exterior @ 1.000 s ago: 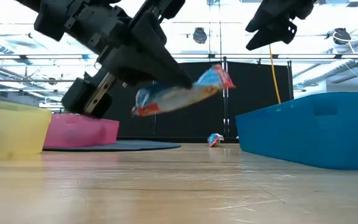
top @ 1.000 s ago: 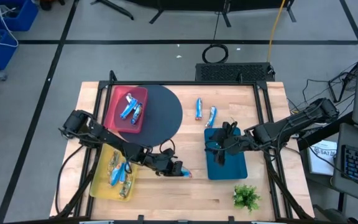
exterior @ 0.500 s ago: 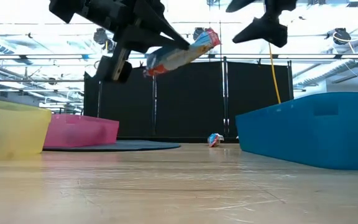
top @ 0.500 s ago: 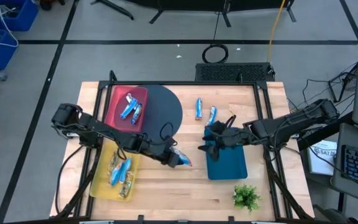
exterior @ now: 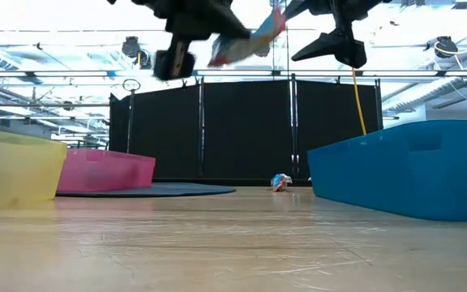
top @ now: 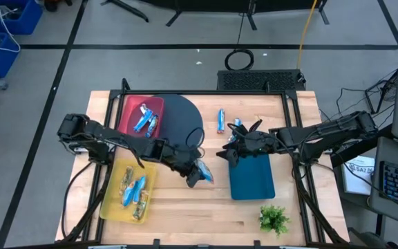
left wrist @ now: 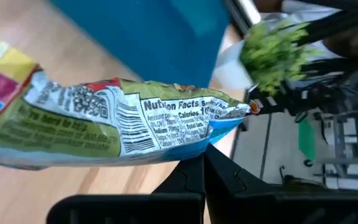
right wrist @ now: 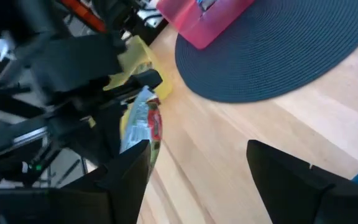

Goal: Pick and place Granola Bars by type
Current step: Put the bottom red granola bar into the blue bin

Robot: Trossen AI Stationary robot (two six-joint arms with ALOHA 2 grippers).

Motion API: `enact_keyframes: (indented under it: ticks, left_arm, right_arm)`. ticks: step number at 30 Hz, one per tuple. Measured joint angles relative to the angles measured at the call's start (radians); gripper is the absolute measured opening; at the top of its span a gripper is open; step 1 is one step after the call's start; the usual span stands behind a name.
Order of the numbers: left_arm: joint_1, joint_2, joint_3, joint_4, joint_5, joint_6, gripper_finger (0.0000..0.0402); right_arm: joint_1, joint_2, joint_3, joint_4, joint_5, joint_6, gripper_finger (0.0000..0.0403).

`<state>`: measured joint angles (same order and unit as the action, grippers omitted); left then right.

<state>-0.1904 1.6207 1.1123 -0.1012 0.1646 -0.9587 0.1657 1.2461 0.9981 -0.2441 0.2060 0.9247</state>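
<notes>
Holding a bar [top: 204, 171] aloft mid-surface, left end effector [top: 197, 173] clenched on it. Wrapper looks light, crinkly, slippery; best pinched mid-length across its flat. Right end effector [top: 235, 147] hovers spread, empty, by the blue bin's [top: 253, 181] far left corner.

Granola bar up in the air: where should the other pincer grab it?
Probably the free end sticking out past the left pincer, which is shut on the granola bar near one end. The right pincer, open and facing it, could come from its own side and close across the flat faces, since the wrapper is thin and flat.
</notes>
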Motion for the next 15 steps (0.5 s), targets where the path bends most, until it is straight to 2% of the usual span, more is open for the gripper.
enact_keyframes:
  ticks: [7, 11, 15]
  left_arm:
    - [0.060, -0.001, 0.086, -0.033, 0.052, 0.103, 0.0000]
    - [0.087, -0.001, 0.098, -0.030, 0.078, 0.120, 0.0000]
    - [0.099, -0.001, 0.102, -0.028, 0.097, 0.142, 0.0000]
  right_arm:
    - [-0.008, 0.000, 0.000, 0.054, -0.042, 0.041, 0.0299]
    - [-0.009, 0.000, 0.000, 0.055, -0.055, 0.059, 0.0331]
    - [-0.010, 0.021, 0.001, 0.083, -0.101, 0.075, 0.0341]
